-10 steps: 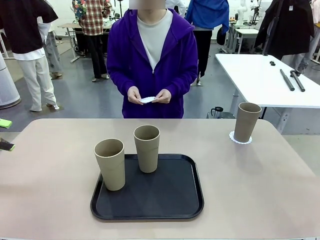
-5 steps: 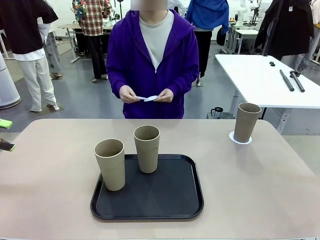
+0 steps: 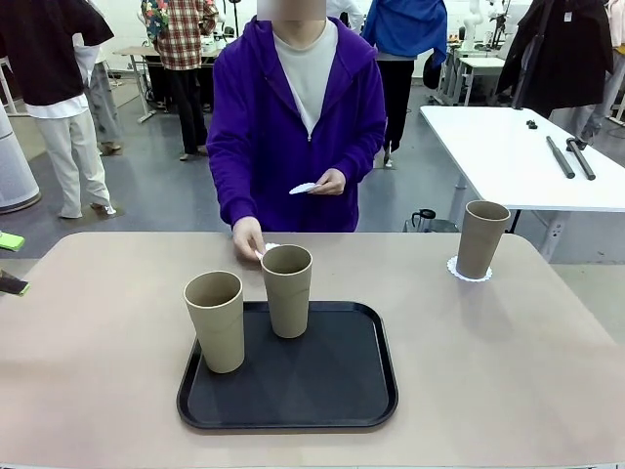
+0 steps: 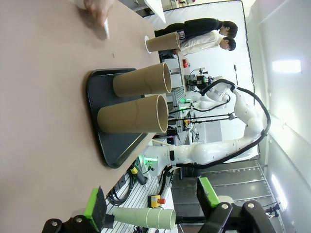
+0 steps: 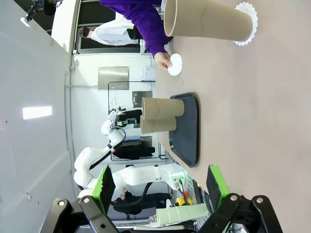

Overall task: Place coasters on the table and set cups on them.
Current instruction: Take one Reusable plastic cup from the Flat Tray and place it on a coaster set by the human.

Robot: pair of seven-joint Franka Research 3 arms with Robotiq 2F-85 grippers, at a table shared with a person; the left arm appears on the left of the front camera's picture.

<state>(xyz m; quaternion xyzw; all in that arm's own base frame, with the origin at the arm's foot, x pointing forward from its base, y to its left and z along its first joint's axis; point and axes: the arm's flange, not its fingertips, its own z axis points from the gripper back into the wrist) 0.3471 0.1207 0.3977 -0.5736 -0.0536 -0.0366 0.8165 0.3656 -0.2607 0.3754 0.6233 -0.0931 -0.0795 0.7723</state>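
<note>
Left gripper (image 4: pixel 153 201): fingers apart, nothing between. Right gripper (image 5: pixel 160 187): same, spread wide & empty. I see one cup (image 3: pixel 485 237) upright on a coaster (image 3: pixel 469 271) at the table's (image 3: pixel 508 371) far right. Two more stand on the black tray (image 3: pixel 342 381): near-left cup (image 3: pixel 215 320), middle cup (image 3: pixel 287 289). Person's lowered hand (image 3: pixel 248 237) has a second coaster (image 3: pixel 270 248) at the tabletop just behind the middle cup; can't tell if it's lying flat. Their other hand (image 3: pixel 330 182) holds a third coaster (image 3: pixel 303 188) up by the waist

the cups (image 3: pixel 215 322) are all matte tan, the tray (image 3: pixel 293 401) black, the table (image 3: pixel 488 371) a paler beige. the coaster (image 3: pixel 455 267) is white with a lacy scalloped edge. the person's hoodie (image 3: pixel 342 117) is purple, the shirt (image 3: pixel 305 68) cream.
</note>
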